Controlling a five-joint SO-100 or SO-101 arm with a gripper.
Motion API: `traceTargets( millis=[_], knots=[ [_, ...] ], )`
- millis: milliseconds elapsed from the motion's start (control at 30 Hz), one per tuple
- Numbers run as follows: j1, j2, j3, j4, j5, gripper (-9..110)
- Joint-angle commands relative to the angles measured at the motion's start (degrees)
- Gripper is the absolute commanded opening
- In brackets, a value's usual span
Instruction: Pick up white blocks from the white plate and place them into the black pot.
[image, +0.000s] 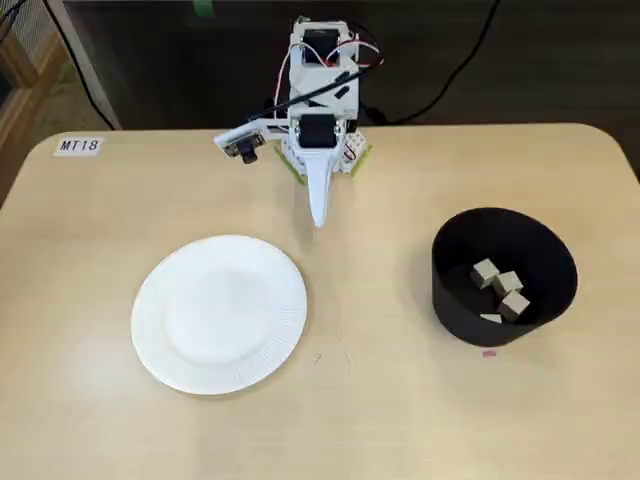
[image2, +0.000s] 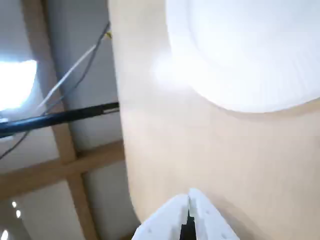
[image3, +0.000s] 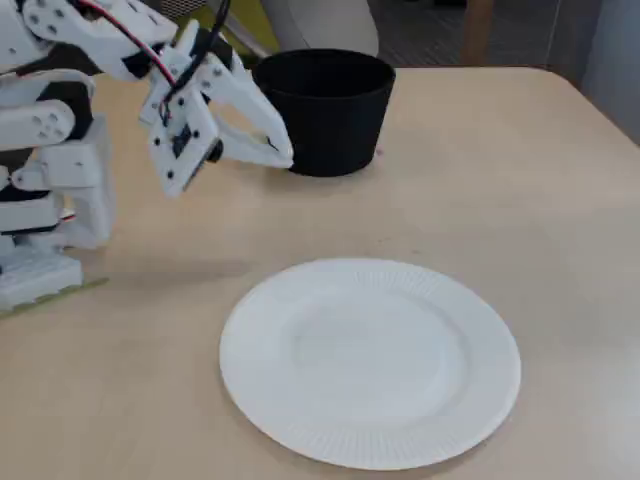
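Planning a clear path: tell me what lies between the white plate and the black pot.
Only bare tabletop between white plate and black pot, clearest in a fixed view.

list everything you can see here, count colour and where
white blocks: about four, pale beige, all inside the pot
black pot: one, matte black, right side of the table in the top-down fixed view
white plate: one, white with ribbed rim, empty, left of centre in that view
label: one, white, reads MT18, far left corner
table: one, light wood
cables: dark, behind the table
arm: one, white, at the far edge
jaws: shut, empty, above the table between plate and pot
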Motion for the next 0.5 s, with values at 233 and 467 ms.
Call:
traceTargets(
  millis=[233,467],
  knots=[
    [0.2,0.4,7.4,-1.1,-2.1,-2],
    [0.3,0.4,7.4,-1.1,-1.9,-2]
  ],
)
